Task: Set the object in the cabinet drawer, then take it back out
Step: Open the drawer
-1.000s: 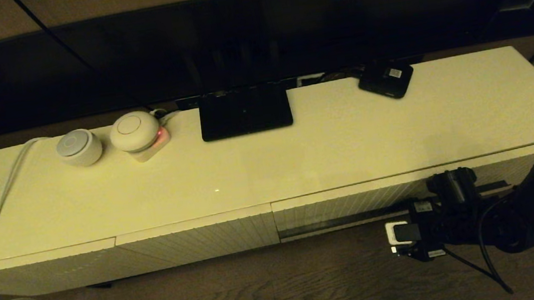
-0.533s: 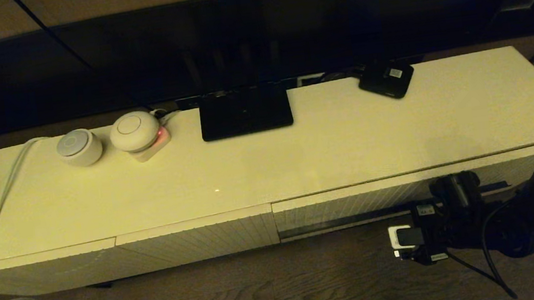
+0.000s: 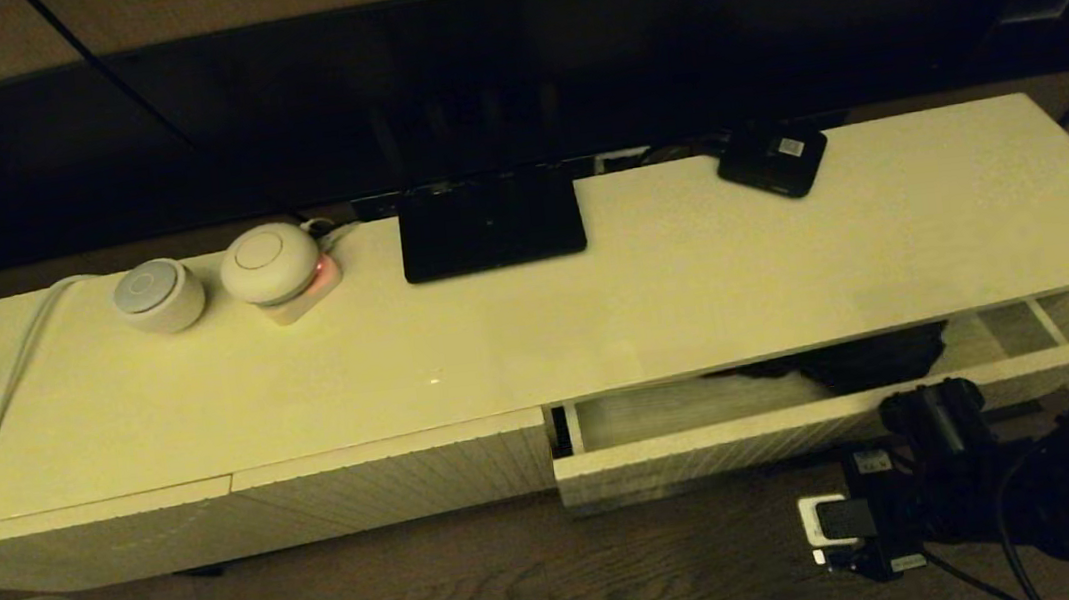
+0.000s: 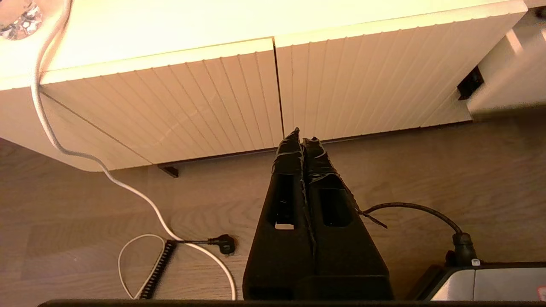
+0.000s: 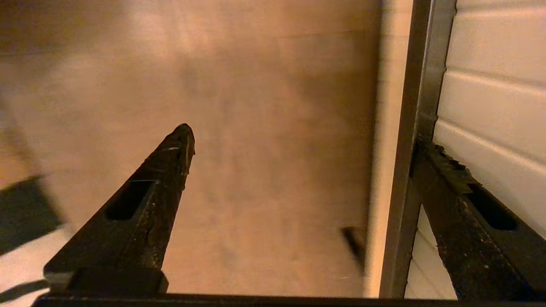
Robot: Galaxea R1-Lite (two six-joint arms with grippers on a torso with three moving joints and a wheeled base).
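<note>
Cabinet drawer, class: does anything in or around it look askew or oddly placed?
Only mildly. The cabinet drawer stands partly open, with the black umbrella lying bunched at its back, half under the cabinet top. The right end effector, open, hooks one finger in its handle slot.

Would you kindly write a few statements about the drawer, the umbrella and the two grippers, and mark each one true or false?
1. The cabinet drawer is pulled partly open. True.
2. The black umbrella lies on the cabinet top. False: it lies inside the drawer, towards its right half.
3. The right gripper has its jaws spread, one finger hooked at the drawer's dark slot handle. True.
4. The left gripper holds the white cable. False: its jaws are shut on nothing, low before the ribbed panels.
5. The small black box sits in the drawer. False: it sits at the back of the cabinet top.
</note>
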